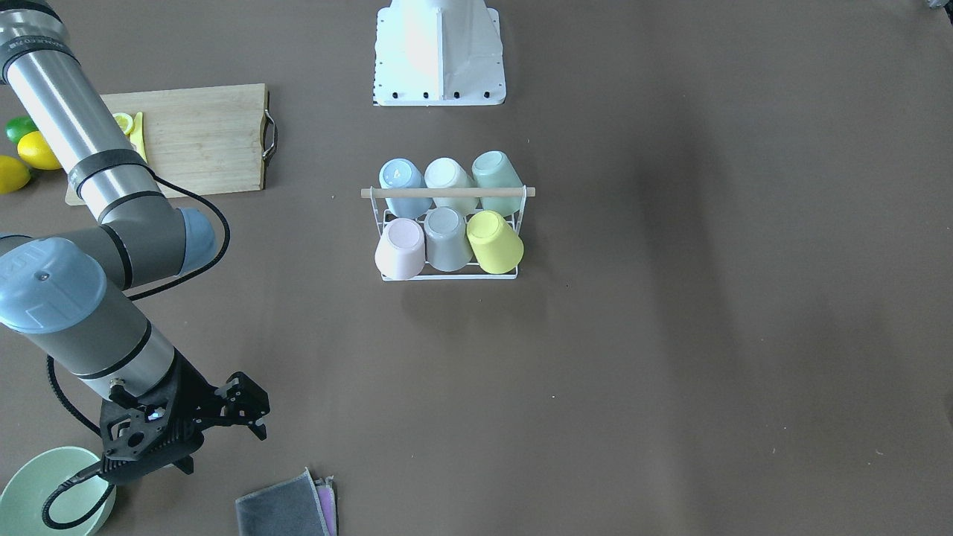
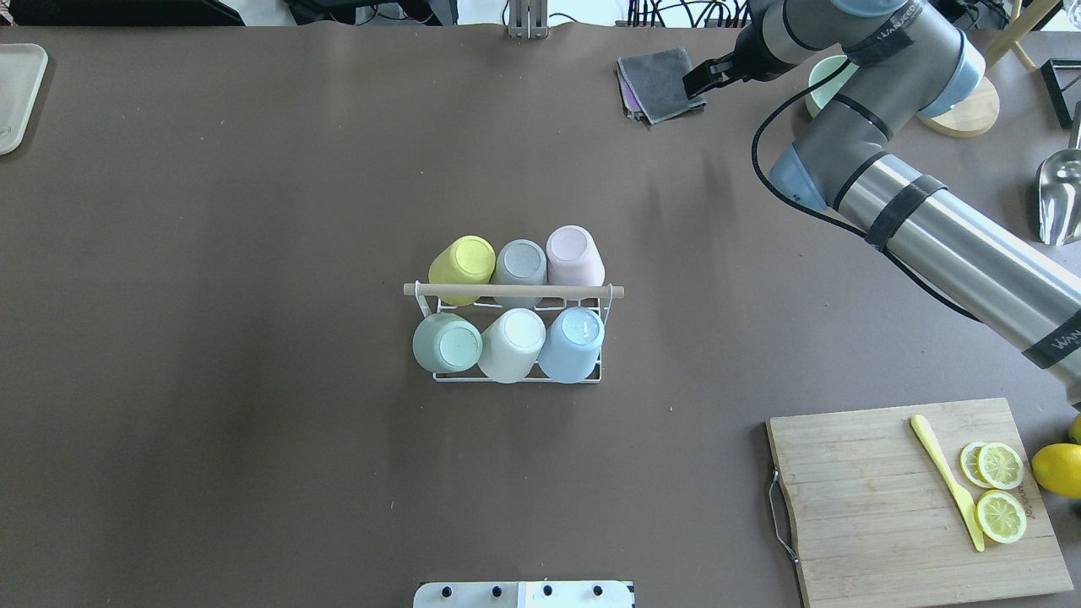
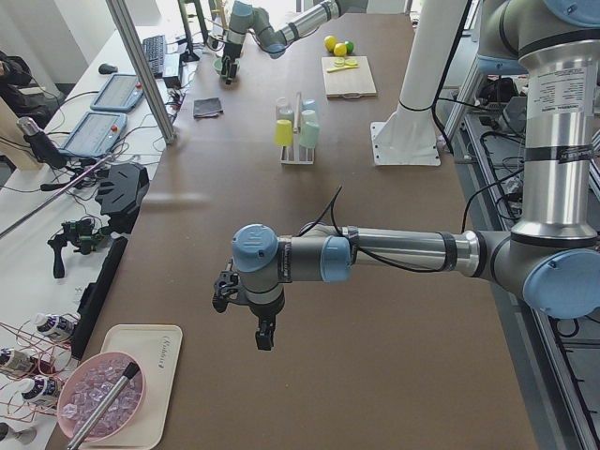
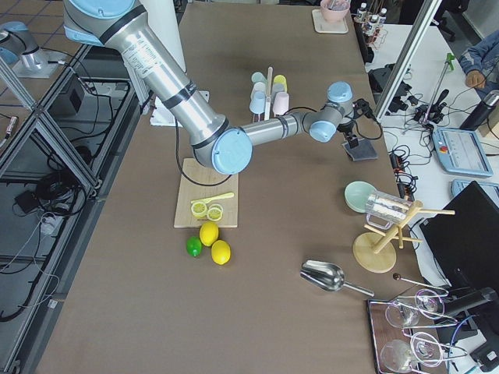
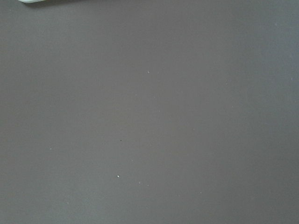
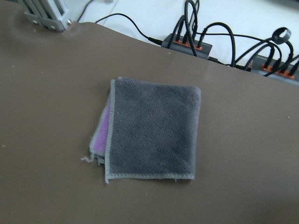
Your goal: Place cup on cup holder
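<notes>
Here, front-facing view: the cup holder (image 1: 447, 192) stands mid-table, six upturned cups (image 1: 447, 249) on it; the right gripper (image 1: 223, 449) hangs spread and empty beside a grey cloth (image 1: 283, 506). Left-end view: the left gripper (image 3: 264, 336) hangs well apart from the holder; it is empty; whether it is open or closed cannot be told.

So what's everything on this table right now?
cup holder: one, white wire, wooden rod, table centre
cups: six, yellow, grey, pink, green, white, blue, upturned on the holder
cutting board: one, wooden, robot's right
lemon slices: three, yellow, on the board
knife: one, yellow, on the board
lemons: two, yellow, beside the board
lime: one, green, by the lemons
cloths: stacked, grey over purple, far edge
bowl: one, pale green, far right
scoop: one, metal, right edge
tray: one, white, far left corner
right gripper: one, black, near the cloths
left gripper: one, black, over bare table
</notes>
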Tool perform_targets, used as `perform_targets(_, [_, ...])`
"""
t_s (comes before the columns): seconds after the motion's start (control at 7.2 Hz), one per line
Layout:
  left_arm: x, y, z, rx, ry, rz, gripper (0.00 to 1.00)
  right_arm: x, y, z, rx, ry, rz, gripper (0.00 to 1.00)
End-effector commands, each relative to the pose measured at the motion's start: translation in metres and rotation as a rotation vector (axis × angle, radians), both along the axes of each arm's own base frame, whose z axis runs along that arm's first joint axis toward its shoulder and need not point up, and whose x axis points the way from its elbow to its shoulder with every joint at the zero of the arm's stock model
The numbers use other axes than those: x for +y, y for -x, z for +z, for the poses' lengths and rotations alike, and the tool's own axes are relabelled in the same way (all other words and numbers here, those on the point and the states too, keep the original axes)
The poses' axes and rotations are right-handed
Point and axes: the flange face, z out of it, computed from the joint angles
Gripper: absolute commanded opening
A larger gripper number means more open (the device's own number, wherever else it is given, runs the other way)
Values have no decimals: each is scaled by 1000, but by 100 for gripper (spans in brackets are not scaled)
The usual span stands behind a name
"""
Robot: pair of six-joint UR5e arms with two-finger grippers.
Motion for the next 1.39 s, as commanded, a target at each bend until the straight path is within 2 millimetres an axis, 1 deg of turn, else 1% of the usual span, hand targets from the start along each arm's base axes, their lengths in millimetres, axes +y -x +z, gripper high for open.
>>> perform_targets(0.0, [2, 0, 3, 2, 5, -1, 98, -4, -4, 18, 91, 177, 8, 100])
perform_targets(0.14, [1, 0, 2, 2, 3, -1, 98, -8, -25, 20, 65, 307, -22, 100])
perform_targets(0.28, [2, 0, 3, 2, 5, -1, 98, -7, -50, 11, 59, 400, -25, 100])
perform_targets(0.42, [1, 0, 2, 2, 3, -1, 98, 7, -68, 14, 60, 473, -17, 100])
perform_targets(0.56, [1, 0, 2, 2, 3, -1, 98, 43, -94, 37, 39, 510, 2, 100])
perform_targets(0.69, [1, 0, 3, 2, 5, -1, 98, 94, -124, 63, 30, 511, 13, 100])
perform_targets(0.83, [1, 0, 3, 2, 5, -1, 98, 119, -163, 82, 15, 536, 39, 100])
perform_targets(0.97, [1, 0, 2, 2, 3, -1, 98, 128, -204, 102, -13, 605, 71, 100])
perform_targets(1.11, [1, 0, 0, 2, -1, -1, 98, 134, -254, 130, -42, 670, 118, 100])
perform_targets(1.25, [1, 0, 0, 2, 0, -2, 98, 146, -291, 159, -51, 691, 139, 100])
